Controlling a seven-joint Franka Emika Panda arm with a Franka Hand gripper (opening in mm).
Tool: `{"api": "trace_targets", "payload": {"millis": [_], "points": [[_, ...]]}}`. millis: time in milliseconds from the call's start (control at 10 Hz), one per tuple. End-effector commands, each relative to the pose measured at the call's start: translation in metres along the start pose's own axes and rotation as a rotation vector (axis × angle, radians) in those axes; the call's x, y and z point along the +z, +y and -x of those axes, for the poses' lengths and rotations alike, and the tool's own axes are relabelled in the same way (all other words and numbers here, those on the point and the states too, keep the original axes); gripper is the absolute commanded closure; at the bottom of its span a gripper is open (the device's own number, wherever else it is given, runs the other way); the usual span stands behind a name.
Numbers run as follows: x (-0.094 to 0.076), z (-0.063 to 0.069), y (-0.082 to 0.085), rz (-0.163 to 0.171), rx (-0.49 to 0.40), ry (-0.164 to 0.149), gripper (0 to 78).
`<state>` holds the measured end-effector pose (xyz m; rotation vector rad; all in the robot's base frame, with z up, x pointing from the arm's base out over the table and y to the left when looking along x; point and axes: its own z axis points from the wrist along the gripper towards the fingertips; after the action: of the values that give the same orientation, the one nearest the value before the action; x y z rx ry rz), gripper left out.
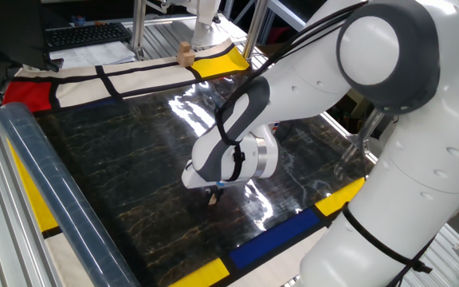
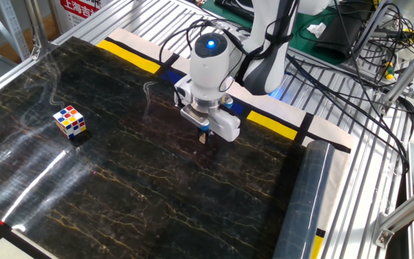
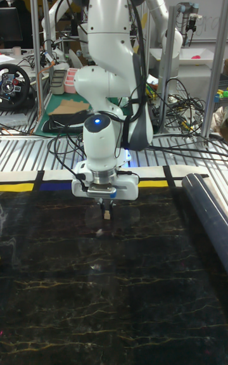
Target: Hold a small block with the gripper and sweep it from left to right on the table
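The gripper (image 3: 106, 207) pinches the small block (image 3: 107, 215) by its upper sides, low over the table (image 3: 158, 276) near its far edge; light, rigid wood, probably slippery on gloss.

arm shell: glossy white, rounded segments, bulbous joints
joint caps: grey bands and grey round ends at the big joints
cables: black, looping along the arm's outside down to the wrist
wrist: white cylinder, small blue light on top
gripper (image 3: 106, 205): small, dark, two short fingers under a white crossbar
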<state>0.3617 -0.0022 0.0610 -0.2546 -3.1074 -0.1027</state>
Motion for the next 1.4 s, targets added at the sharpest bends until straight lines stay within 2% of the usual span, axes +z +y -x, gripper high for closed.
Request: {"api": "trace_targets", "payload": {"millis": [100, 200, 400, 1000, 1400], "points": [[0.026, -0.064, 0.088, 0.024, 0.064, 0.056, 76.4], [0.022, -0.062, 0.089, 0.033, 0.066, 0.06, 76.4], [0.02, -0.062, 0.09, 0.033, 0.065, 0.059, 76.4], [-0.004, -0.061, 0.093, 0.03, 0.064, 0.06, 76.4], [-0.004, -0.06, 0.092, 0.026, 0.059, 0.06, 76.4]]}}
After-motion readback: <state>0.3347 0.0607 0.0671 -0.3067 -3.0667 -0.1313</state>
